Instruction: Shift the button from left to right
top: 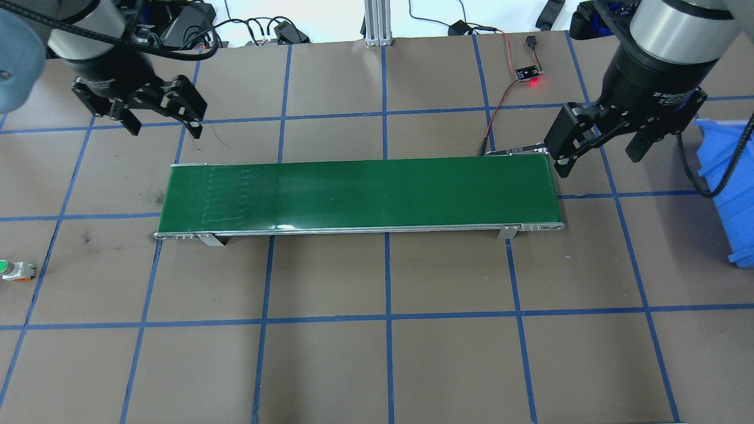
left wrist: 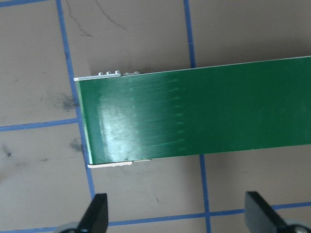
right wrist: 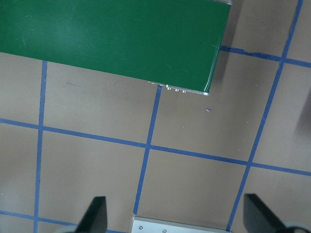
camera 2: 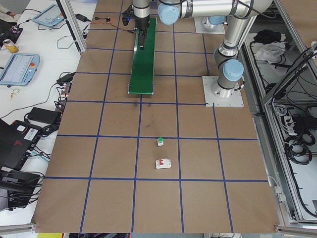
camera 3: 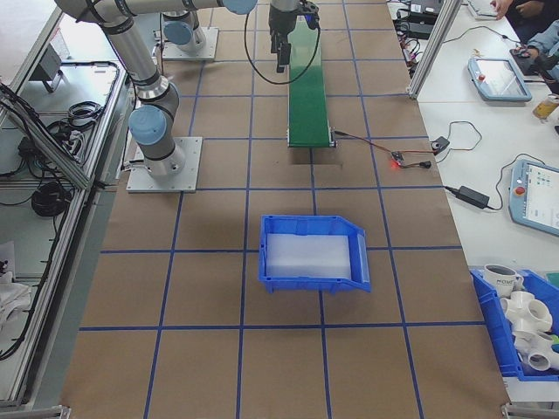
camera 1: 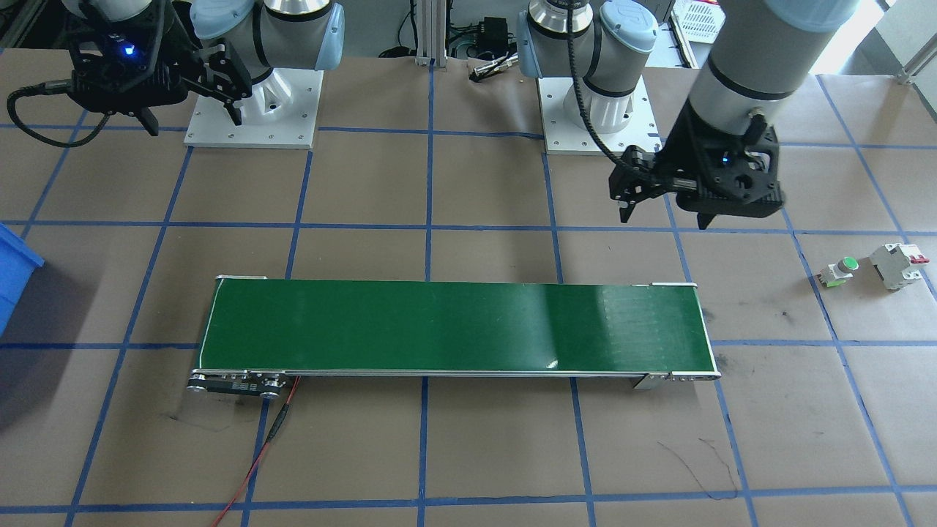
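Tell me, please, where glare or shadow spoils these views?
Front-facing view: pale glare streaks the conveyor belt toward its right end. Left wrist view: a similar sheen on the belt's end. Right-side view: the blue bin's floor is washed out white. Overhead view: the background is overexposed.

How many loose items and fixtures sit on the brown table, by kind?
Button: 1
Circuit breaker: 1
Conveyor belt: 1
Blue bin: 1
Total: 4
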`<state>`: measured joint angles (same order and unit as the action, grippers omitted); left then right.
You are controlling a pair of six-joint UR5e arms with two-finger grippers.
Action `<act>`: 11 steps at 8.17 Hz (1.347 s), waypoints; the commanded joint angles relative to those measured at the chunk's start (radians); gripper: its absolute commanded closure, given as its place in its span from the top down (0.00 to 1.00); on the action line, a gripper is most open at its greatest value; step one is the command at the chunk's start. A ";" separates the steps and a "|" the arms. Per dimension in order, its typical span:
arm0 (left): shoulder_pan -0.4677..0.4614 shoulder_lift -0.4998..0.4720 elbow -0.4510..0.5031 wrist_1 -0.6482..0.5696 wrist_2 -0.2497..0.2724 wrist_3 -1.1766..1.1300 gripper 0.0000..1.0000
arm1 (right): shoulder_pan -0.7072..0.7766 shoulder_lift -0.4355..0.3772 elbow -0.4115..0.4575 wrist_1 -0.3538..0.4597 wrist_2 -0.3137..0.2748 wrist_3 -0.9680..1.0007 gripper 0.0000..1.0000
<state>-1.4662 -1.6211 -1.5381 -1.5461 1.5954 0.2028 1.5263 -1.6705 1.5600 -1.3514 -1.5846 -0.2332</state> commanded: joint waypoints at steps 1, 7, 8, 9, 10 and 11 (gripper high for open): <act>0.224 -0.028 -0.010 0.006 0.000 0.183 1.00 | 0.000 0.000 0.000 0.000 0.000 0.000 1.00; 0.561 -0.157 -0.076 0.313 0.006 0.618 1.00 | 0.000 0.000 0.000 0.000 0.000 0.000 1.00; 0.584 -0.180 -0.082 0.313 0.009 0.656 1.00 | 0.000 0.000 0.000 0.000 0.000 0.000 1.00; 0.621 -0.219 -0.085 0.313 0.011 0.659 1.00 | 0.000 0.000 0.000 0.000 0.000 0.000 1.00; 0.673 -0.265 -0.091 0.314 0.009 0.667 1.00 | 0.000 0.000 0.000 0.000 0.000 0.000 1.00; 0.690 -0.316 -0.093 0.314 0.033 0.659 1.00 | 0.000 0.000 0.000 0.000 0.000 0.000 1.00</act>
<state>-0.8334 -1.8526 -1.6243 -1.2331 1.6061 0.8593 1.5263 -1.6705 1.5600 -1.3514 -1.5846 -0.2332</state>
